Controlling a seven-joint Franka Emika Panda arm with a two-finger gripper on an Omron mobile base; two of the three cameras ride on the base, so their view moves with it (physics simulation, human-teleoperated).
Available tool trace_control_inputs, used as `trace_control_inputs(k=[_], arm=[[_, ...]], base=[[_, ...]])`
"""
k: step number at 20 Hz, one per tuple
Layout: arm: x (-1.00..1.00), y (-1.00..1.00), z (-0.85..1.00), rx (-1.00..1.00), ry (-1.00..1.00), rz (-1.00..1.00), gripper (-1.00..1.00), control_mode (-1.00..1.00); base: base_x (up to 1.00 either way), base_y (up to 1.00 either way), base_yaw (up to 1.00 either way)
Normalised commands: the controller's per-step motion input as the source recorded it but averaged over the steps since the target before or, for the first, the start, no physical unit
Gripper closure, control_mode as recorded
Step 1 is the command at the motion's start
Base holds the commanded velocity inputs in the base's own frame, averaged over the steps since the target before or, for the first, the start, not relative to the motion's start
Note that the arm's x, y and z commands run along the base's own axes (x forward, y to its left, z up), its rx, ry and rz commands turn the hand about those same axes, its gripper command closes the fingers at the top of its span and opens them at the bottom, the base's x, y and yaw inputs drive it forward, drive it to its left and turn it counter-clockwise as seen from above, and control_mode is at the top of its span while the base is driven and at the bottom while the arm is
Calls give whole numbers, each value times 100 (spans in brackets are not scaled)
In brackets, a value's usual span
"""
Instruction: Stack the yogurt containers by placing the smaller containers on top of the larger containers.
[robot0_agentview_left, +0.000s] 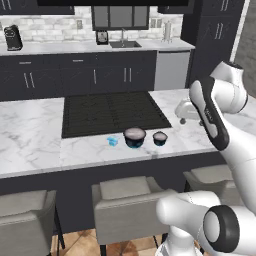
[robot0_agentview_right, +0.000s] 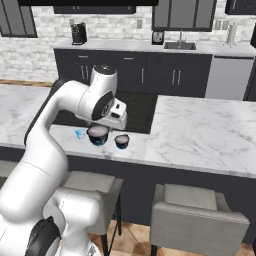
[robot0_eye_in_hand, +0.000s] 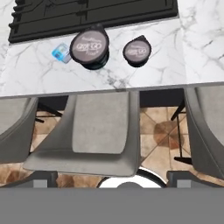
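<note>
2 yogurt cups (robot0_eye_in_hand: 89, 46) on counter (robot0_eye_in_hand: 148, 65), well ahead of gripper, jaws' state can't tell

I am looking over a white marble island (robot0_agentview_left: 30, 135) with a black cooktop (robot0_agentview_left: 112, 112) lying in it. Grey stools (robot0_agentview_left: 125, 202) are sitting below it on a brown tile floor (robot0_eye_in_hand: 159, 131). Dark cabinets (robot0_agentview_left: 75, 75), a sink (robot0_agentview_left: 125, 44) and a coffee machine (robot0_agentview_left: 12, 37) are standing along the pale brick wall (robot0_agentview_right: 45, 30).
</note>
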Motion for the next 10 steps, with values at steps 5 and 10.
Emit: trace_control_inputs(k=[5, 10], arm=[[0, -6, -23, 2, 0, -1, -100, -100], [0, -2, -25, 0, 0, -2, -100, -100]], base=[[0, 0, 0], [0, 0, 0]])
